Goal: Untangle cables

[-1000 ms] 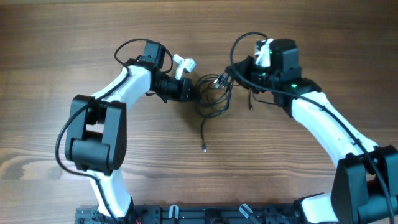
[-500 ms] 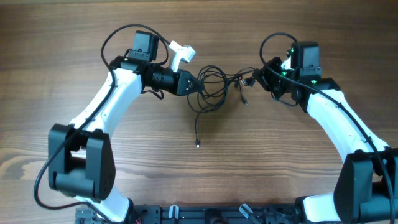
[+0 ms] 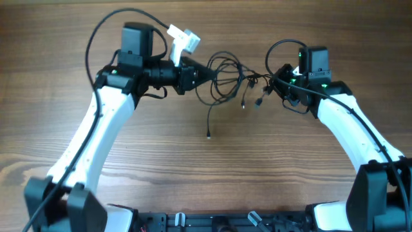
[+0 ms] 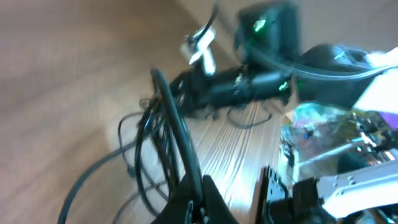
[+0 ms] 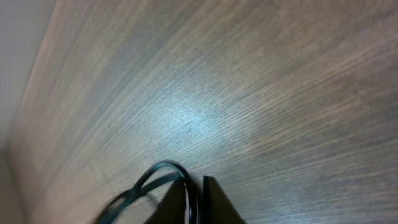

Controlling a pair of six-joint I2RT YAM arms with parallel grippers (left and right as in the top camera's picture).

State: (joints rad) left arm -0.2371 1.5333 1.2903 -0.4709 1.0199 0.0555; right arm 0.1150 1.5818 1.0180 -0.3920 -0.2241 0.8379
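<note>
We start at the left gripper. Its jaws are pressed together on the cables, and in the left wrist view several black strands rise out of the pinch and fan into loops. That view is smeared, so we cannot count the strands or see where they cross.

Of the right gripper we see only the fingertips, cut off by the bottom edge of its wrist view. The jaws stand very narrow with one thin black cord caught in the slit. A loop of it curves off to the left and leaves the picture.

From overhead, the two grippers face each other over the far half of the table, and the tangle is strung between them. The wider loops lie close to the left gripper. The thinner run towards the right one is partly lost against that arm's own thick wires, which also hide its fingers.

Two short plug ends hang just beside the right gripper. One long strand drops away from the loops and ends in a small plug, well apart from both grippers. The loops hang above the wood.
</note>
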